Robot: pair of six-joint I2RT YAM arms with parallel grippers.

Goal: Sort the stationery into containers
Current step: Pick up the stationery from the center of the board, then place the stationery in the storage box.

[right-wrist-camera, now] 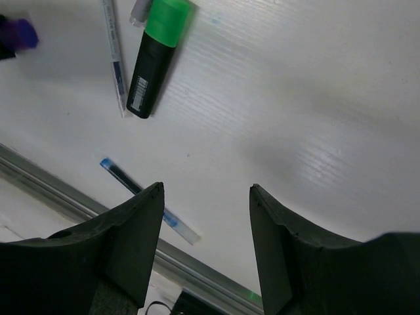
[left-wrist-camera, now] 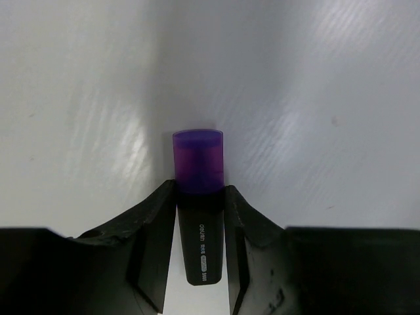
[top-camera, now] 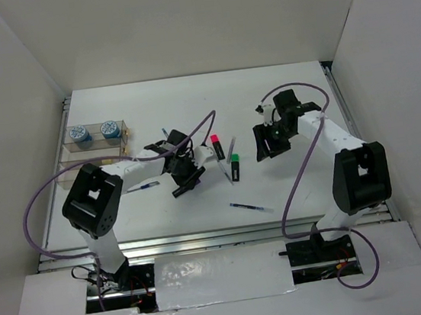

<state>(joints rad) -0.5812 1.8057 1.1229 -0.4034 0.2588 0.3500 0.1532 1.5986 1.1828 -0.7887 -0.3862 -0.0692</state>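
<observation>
we see the left gripper [left-wrist-camera: 200,190] low over the table [top-camera: 298,185], left of middle. its jaws are closed on the black body of the purple highlighter [left-wrist-camera: 198,164], one finger pressed against each side. the highlighter is held just off the table, its purple cap sticking out past the fingertips.

the right gripper [right-wrist-camera: 207,197] hangs above the right part of the table with its jaws open and nothing between them; bare table shows in the gap.

between the two grippers lie the pink highlighter [top-camera: 216,146] and, just right and nearer, the green highlighter [top-camera: 235,166], both flat on the table. a middle pen [right-wrist-camera: 117,65] lies just beside the green highlighter, roughly parallel to it; we cannot tell whether they touch. a near pen [top-camera: 251,207] lies alone close to the near edge, well apart from the highlighters. a left pen [top-camera: 143,186] lies by the left arm, left of its gripper.

the box [top-camera: 95,141] sits at the far left edge of the table. two tubs stand upright in it, the left tub [top-camera: 79,135] and the right tub [top-camera: 110,128], each in its own compartment, side by side. we cannot tell what the box's nearer compartments hold, since the left arm covers part of them.
</observation>
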